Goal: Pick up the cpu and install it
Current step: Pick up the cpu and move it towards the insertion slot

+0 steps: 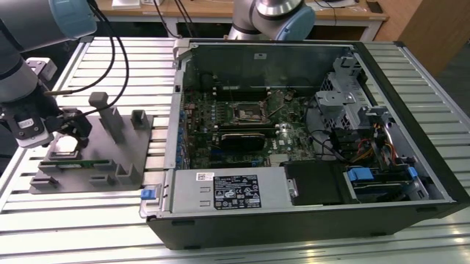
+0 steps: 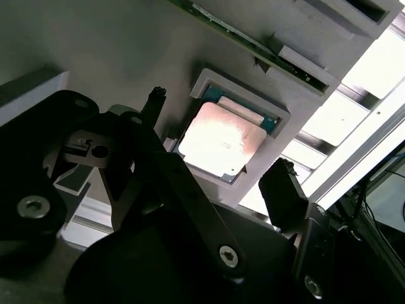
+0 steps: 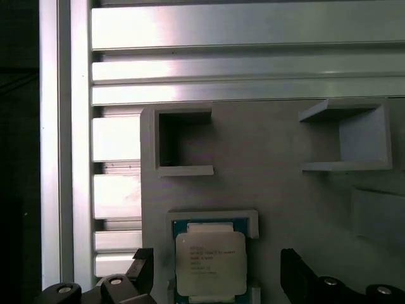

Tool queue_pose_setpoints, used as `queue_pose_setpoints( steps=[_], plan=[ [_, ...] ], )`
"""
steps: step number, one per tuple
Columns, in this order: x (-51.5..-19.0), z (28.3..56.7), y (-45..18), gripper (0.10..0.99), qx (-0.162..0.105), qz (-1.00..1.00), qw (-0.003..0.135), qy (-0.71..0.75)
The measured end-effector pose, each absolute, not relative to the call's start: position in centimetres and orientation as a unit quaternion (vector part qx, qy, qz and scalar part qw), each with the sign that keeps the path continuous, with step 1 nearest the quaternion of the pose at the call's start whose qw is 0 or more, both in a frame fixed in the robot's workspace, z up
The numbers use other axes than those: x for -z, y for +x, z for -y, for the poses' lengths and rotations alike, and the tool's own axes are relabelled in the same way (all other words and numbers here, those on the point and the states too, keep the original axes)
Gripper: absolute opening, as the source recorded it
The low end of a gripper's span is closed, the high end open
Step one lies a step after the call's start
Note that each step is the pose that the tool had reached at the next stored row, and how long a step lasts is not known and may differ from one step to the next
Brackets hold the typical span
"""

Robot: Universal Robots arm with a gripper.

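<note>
Slatted bench [image 1: 74,231] | grey holder [image 1: 103,179] at exterior view's 9 o'clock from computer case [image 1: 309,220] | cpu [image 3: 210,263] seated in it | tool [image 2: 219,131] spread astride cpu

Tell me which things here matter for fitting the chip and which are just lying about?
For the job:
cpu
claw, open over it
grey holder
motherboard socket

Lying about:
memory stick
power supply
cables
</note>
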State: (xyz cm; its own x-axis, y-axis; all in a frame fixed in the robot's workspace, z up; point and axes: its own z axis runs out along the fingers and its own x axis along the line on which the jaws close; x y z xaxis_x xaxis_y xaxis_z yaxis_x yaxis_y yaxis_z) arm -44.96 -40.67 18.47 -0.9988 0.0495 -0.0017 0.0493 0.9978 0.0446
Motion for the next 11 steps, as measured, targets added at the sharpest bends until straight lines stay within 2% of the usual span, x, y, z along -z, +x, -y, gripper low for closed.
queue_pose_setpoints(
  steps=[4, 5, 11],
  plan=[
    [-18.28, 40.49, -44.97, 0.867, -0.022, -0.999, 0.001, 0.025],
    [-18.24, 40.48, -45.05, 0.796, -0.022, -0.999, 0.001, 0.025],
    [-17.99, 40.48, -45.32, 0.796, -0.022, -0.999, 0.001, 0.025]
  ],
)
